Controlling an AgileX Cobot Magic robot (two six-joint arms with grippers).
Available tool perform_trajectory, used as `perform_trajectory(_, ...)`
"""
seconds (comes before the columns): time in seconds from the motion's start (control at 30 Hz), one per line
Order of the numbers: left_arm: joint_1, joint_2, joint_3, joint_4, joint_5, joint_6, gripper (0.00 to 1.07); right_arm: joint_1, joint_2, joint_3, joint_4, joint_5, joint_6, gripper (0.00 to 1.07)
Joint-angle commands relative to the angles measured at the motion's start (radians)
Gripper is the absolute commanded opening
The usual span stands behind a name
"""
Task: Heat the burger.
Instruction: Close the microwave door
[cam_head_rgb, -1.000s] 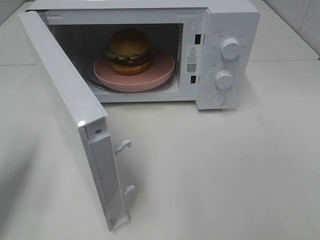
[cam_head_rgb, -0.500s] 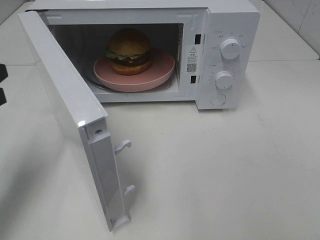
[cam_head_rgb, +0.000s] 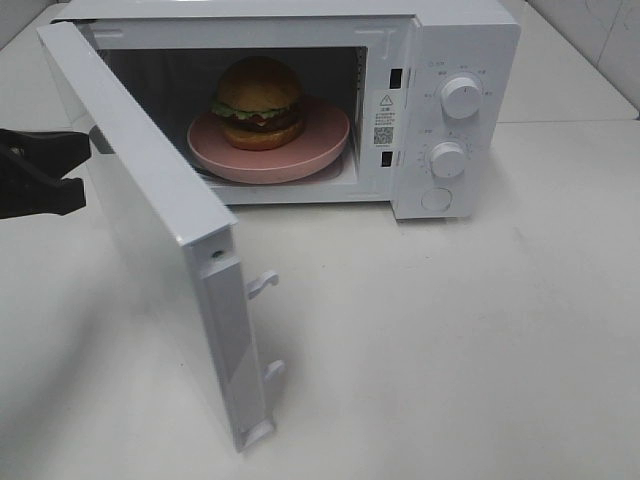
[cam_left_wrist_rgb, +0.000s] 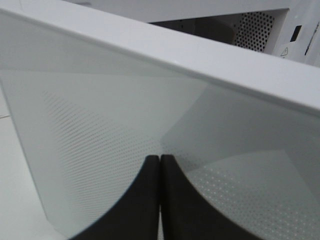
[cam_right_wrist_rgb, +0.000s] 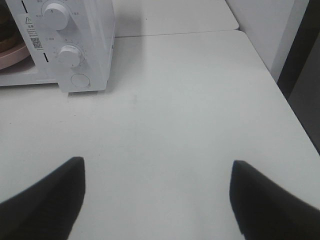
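The burger, with a golden-brown bun, green lettuce and a dark patty, sits on a pink plate inside the white microwave. The microwave's door stands partly open, swung out toward the front left. My left gripper is shut, and its tips rest against the outer glass face of the door. My right gripper hangs open over bare table to the right of the microwave, with nothing between its fingers. It is out of the high view.
Two white dials and a round button sit on the microwave's right panel. Two latch hooks stick out of the door's free edge. The white table ends at a wall on the right.
My left gripper has come in from the left edge to the door's outer face. The door has swung a little toward the microwave. The right gripper has not moved.
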Motion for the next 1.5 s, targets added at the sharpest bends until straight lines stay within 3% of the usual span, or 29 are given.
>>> perform_trajectory(0.03,-0.028,0.025,-0.033,0.0,-0.014,0.0,0.0,-0.005,-0.026,0.002,-0.004,-0.007,0.012,0.76)
perform_trajectory(0.53,-0.116,0.113,-0.134,-0.02,-0.003,0.0,0.0,-0.005,-0.026,0.002,-0.006,-0.007,0.012,0.76)
perform_trajectory(1.03,-0.258,0.294,-0.327,-0.082,0.046,0.001,0.0,-0.005,-0.026,0.002,-0.007,-0.007,0.012,0.76)
perform_trajectory(1.5,-0.298,0.412,-0.463,-0.122,0.046,-0.003,0.0,-0.005,-0.026,0.002,-0.007,-0.007,0.012,0.76)
